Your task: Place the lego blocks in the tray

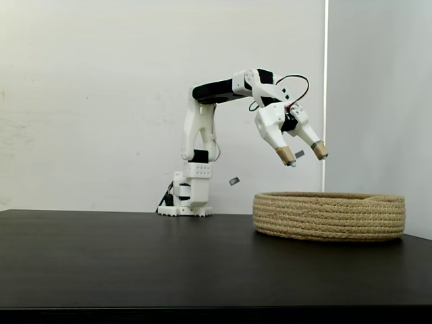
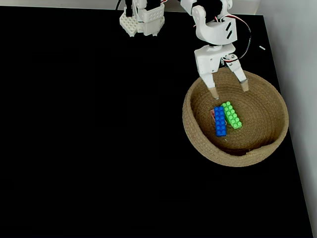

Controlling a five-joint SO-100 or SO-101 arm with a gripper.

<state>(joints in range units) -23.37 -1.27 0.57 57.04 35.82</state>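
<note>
Black tabletop (image 2: 89, 148) sitting against plain white wall. I'm seeing gripper (image 1: 303, 156) hovering above tray (image 1: 329, 216), fingers spread wide, holding nothing. Blue block (image 2: 220, 120) and green block (image 2: 231, 115) lying side by side in tray, sliver of pink block (image 2: 212, 114) peeking from under blue. Task looking done. Risk I'm weighing: dipping on retreat, fingertip catching rope rim, dragging tray toward nearby table edge.

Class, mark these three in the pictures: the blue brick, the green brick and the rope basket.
blue brick (image 2: 220, 120): fixed view from above, middle of its studded top.
green brick (image 2: 231, 115): fixed view from above, middle of its studded top.
rope basket (image 1: 329, 216): fixed view from the side, its outer coiled wall.
</note>
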